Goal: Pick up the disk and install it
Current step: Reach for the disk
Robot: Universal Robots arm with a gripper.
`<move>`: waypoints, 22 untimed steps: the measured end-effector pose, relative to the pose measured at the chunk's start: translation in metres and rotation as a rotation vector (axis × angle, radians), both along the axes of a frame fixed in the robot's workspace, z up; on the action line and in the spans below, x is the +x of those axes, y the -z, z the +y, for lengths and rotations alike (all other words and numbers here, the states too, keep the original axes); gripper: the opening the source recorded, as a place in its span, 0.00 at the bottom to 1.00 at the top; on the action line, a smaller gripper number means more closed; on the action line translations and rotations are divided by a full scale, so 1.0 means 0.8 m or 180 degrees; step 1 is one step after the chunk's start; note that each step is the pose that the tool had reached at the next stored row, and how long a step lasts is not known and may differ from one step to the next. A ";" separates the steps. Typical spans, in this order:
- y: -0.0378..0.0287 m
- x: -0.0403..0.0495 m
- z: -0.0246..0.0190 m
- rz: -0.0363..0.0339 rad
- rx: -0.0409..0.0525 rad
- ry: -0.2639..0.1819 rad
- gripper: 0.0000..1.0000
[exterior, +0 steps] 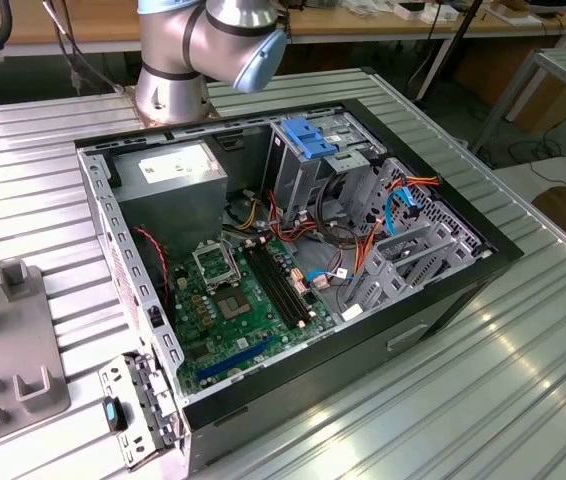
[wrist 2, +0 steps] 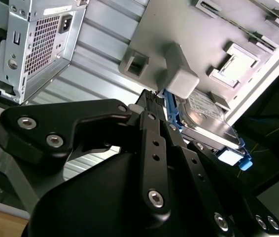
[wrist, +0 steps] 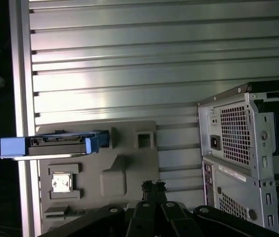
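Observation:
The disk [wrist: 55, 145] is a dark flat drive in bright blue rails. It stands on its edge in a slot of the grey fixture plate [wrist: 129, 163] on the ribbed table. In the second wrist view the disk [wrist 2: 208, 123] sits just beyond a grey block of that plate [wrist 2: 179, 29]. My gripper [wrist: 154, 186] hovers over the plate's edge on the side toward the case, beside the disk and apart from it. Its black fingers [wrist 2: 152, 123] are shut, with nothing between them.
The open computer case [exterior: 293, 260] lies on the ribbed metal table [exterior: 463, 380], with a grey drive cage and light-blue latch plate [exterior: 308, 140] at its far side. Its vented rear [wrist: 248, 158] is close to the fixture plate [exterior: 13, 340]. The arm's base [exterior: 178, 70] stands behind the case.

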State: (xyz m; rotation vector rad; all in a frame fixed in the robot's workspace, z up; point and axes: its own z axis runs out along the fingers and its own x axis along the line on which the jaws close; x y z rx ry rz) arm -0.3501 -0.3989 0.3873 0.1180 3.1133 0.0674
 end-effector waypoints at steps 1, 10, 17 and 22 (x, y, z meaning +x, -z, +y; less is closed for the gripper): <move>0.0002 -0.005 0.0000 0.0000 0.0000 0.0000 0.11; 0.0030 -0.053 0.0001 0.0008 0.0000 0.0000 0.11; 0.0035 -0.064 0.0004 0.0015 0.0000 0.0000 0.11; 0.0039 -0.068 0.0073 0.0015 0.0000 0.0000 0.11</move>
